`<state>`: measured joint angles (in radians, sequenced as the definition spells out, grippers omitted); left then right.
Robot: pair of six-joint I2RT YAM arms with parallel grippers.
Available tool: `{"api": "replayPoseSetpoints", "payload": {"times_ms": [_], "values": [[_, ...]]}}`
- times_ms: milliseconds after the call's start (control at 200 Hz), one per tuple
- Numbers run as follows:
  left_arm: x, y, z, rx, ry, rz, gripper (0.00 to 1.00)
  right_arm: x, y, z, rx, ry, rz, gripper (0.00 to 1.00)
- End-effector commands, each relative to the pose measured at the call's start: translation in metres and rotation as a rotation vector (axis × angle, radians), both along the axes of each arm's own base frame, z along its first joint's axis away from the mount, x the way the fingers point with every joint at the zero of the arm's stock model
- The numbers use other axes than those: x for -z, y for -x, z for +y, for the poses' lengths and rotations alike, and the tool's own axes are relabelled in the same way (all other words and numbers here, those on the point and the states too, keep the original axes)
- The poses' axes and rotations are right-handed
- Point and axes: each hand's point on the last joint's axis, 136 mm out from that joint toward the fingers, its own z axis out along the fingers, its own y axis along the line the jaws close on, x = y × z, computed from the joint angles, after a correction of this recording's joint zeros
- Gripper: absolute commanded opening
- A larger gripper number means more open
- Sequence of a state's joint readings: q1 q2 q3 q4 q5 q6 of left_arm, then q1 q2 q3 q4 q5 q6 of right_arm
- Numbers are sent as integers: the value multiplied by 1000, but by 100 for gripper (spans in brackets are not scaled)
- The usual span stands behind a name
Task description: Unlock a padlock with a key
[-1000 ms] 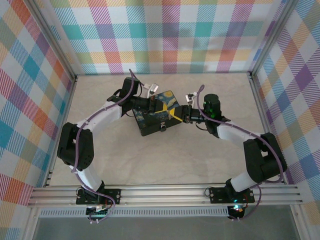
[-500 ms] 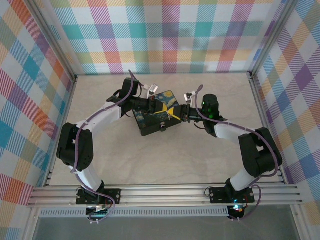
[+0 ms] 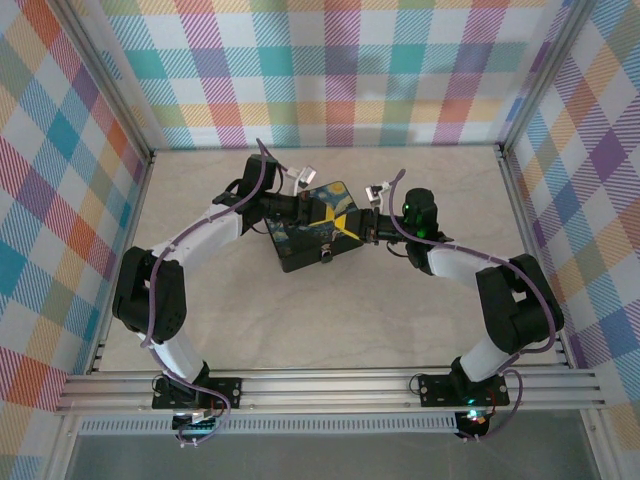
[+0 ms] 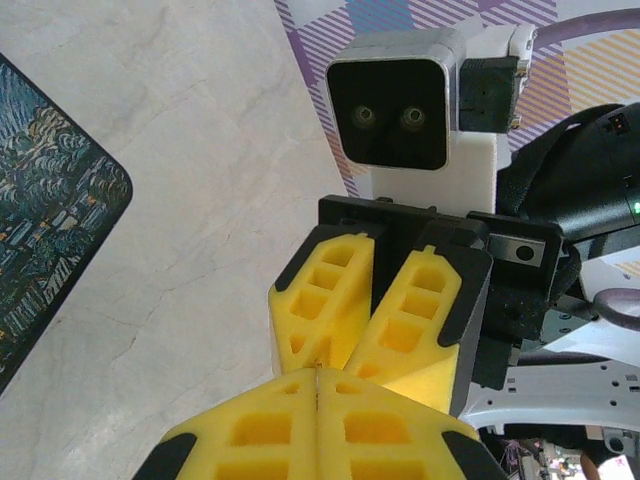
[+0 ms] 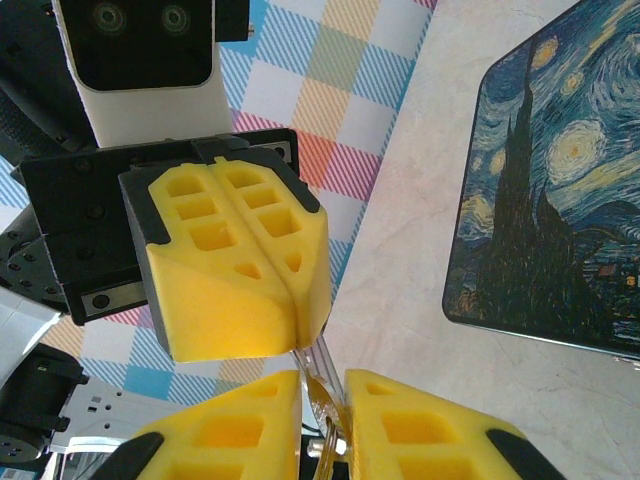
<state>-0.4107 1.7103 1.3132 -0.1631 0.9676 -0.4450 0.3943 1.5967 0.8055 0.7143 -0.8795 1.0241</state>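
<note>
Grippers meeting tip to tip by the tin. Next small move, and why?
Probably close the right gripper fully: the thin metal piece, likely the key, sticks out of the shut left gripper into its narrow gap. Left lets go afterwards.

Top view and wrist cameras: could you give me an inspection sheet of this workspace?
Surface: pale marbled table.
Job's things: tiny padlock at the tin's near edge; thin metal piece, maybe the key, between the grippers.
Clutter: painted tin.
Grippers: left gripper shut on the metal piece; right gripper fingers either side of it, grip unclear.
Cables: purple cable along each arm.
Surroundings: checked walls, metal rails.
</note>
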Motion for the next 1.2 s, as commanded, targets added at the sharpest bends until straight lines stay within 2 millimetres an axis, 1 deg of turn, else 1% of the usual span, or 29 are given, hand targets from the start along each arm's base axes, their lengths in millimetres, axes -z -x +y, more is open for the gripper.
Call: {"api": "replayPoseSetpoints", "payload": {"times_ms": [0,180,260,420,580,650,695,720,740,800,860,965,1030,1050,1125,1195], "values": [[-11,2,2,3,28,-33,0,-6,7,4,-37,-29,-29,17],[-13,7,3,17,35,-37,0,-7,6,4,-25,-37,-32,12],[-11,8,4,18,32,-36,0,-7,5,3,-17,-40,-31,8],[-9,10,5,17,28,-34,0,-7,7,1,0,-34,-38,4],[-2,5,6,-4,2,-20,0,-7,11,-2,10,-9,-50,3],[1,2,8,-16,-8,-12,3,-6,13,-4,15,11,-50,2],[1,1,8,-19,-10,-11,7,-4,14,-5,21,25,-47,2],[2,0,8,-22,-14,-9,12,-4,15,-6,22,33,-55,2],[2,-1,8,-27,-19,-6,17,1,16,-7,25,52,-33,1],[1,-3,10,-36,-26,-9,32,6,17,-9,29,87,-25,1],[1,-6,12,-48,-31,-8,41,11,19,-11,31,125,-16,1],[-2,-8,14,-64,-40,-16,48,17,22,-17,38,168,-8,1],[1,-11,18,-89,-77,-14,52,20,22,-21,48,187,-6,1],[4,-13,20,-104,-95,-15,53,21,22,-22,50,195,-6,1],[24,-14,31,-175,-206,46,56,28,21,-27,55,237,4,2],[43,-11,39,-246,-321,83,59,33,21,-32,55,269,9,2]]}}
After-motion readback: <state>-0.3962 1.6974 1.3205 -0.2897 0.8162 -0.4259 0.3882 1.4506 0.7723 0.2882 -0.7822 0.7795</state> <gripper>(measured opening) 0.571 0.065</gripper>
